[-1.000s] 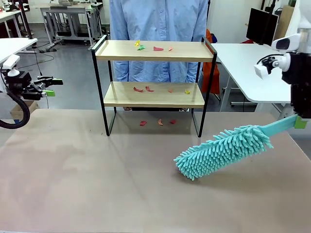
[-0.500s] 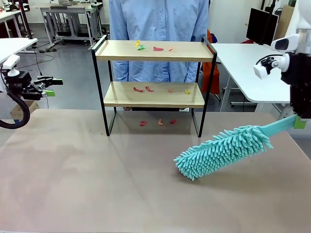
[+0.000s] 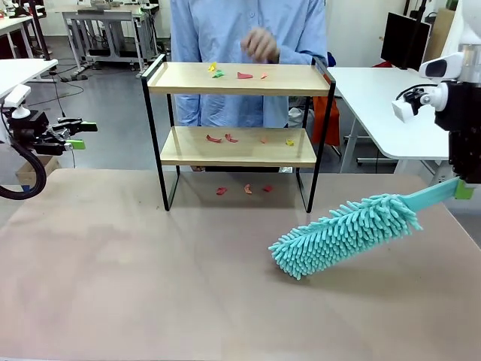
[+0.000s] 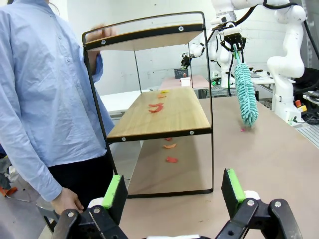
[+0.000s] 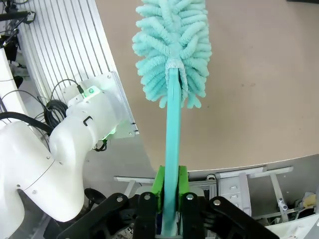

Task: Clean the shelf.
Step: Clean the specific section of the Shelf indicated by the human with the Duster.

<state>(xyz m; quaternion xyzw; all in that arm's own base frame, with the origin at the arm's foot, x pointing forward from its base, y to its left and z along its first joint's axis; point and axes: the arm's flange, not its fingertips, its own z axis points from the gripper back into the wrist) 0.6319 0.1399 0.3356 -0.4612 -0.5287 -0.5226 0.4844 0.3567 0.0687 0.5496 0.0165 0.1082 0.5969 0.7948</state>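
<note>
Tabletop (image 3: 113,286), littered shelf (image 3: 180,77); wrist view, duster (image 5: 172,59) pinched

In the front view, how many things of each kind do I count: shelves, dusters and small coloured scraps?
shelf: 1
duster: 1
scraps: 11 (4 on the top board, 4 on the lower board, 3 on the table under it)
Total: 13
</note>
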